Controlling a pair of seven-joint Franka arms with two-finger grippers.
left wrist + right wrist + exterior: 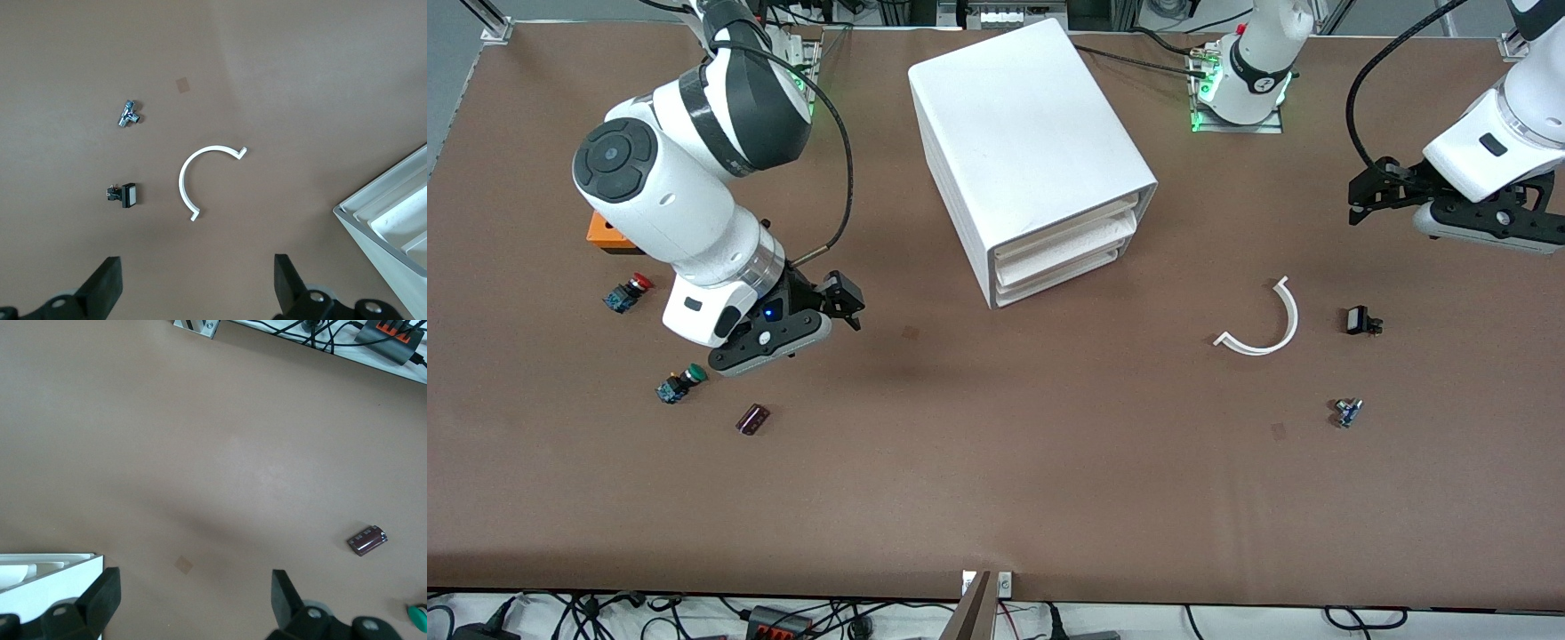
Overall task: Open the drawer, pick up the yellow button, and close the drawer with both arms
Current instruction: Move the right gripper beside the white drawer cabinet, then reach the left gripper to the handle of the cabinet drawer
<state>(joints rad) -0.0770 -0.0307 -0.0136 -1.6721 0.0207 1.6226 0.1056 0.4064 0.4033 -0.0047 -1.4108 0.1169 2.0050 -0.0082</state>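
Observation:
The white cabinet [1032, 133] stands mid-table, its three shallow drawers [1060, 256] all pushed in. No button with an orange-yellow cap is in view. My right gripper [847, 304] hangs open and empty over bare table beside the cabinet, toward the right arm's end. In the right wrist view, the gripper [193, 580] has only brown table between its fingers, and a cabinet corner [40, 577] shows. My left gripper [1365, 191] hangs open and empty over the table toward the left arm's end. The left wrist view shows the gripper [197, 267] and the cabinet's drawer fronts [390, 227].
A red-capped button [627, 293], a green-capped button [680, 384], a dark maroon cylinder [752, 420] and an orange block [609, 233] lie under the right arm. A white curved strip [1263, 324], a small black-and-white switch [1362, 321] and a tiny metal part [1348, 412] lie near the left arm.

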